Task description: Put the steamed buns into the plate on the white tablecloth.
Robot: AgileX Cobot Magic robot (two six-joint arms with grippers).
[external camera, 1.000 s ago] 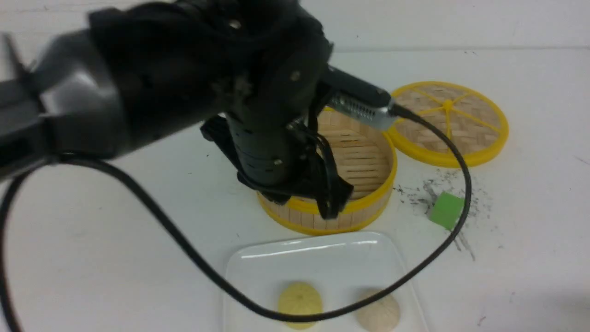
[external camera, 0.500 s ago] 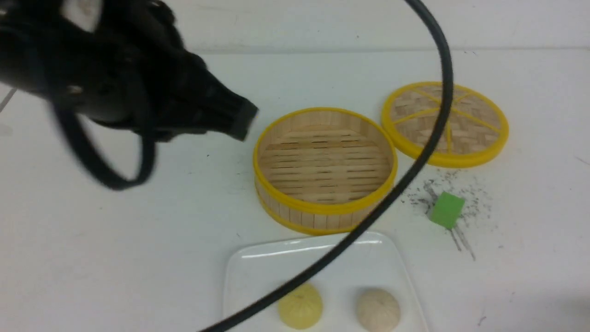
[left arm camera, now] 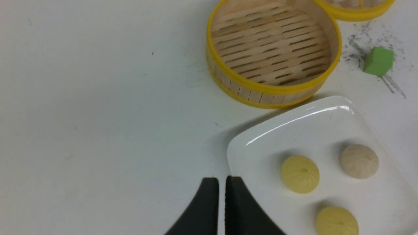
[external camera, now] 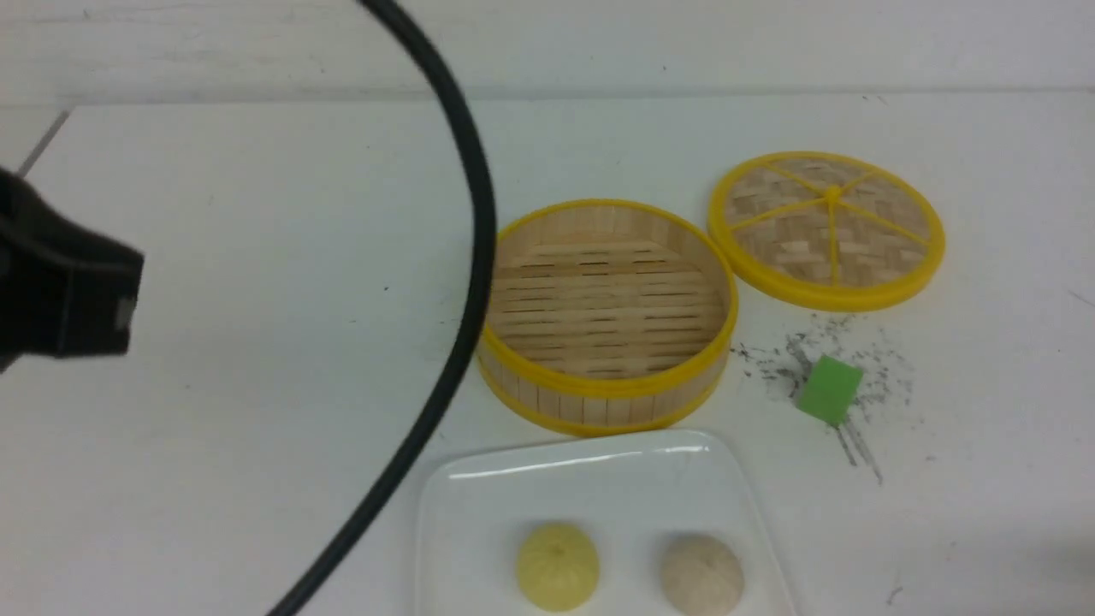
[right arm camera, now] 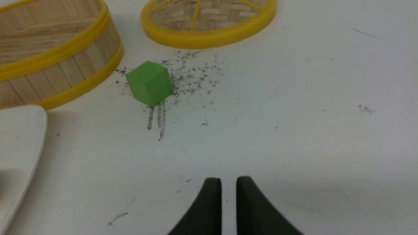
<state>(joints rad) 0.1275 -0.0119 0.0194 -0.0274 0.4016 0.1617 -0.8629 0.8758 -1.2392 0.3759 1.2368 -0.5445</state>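
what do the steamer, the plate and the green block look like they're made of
Steamer: pale wooden slats, matte with visible grain, bound by glossy yellow bands that look plastic. Plate: glossy white, sharp highlights along its rim, so likely glazed ceramic, possibly melamine. Green block: matte, evenly coloured with soft edges, perhaps foam or painted wood; cannot tell.

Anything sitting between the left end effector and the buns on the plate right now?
Nothing visible does. Only bare table and the plate's edge lie between the left end effector and the nearest yellow bun. The steamer stands apart, off that line.
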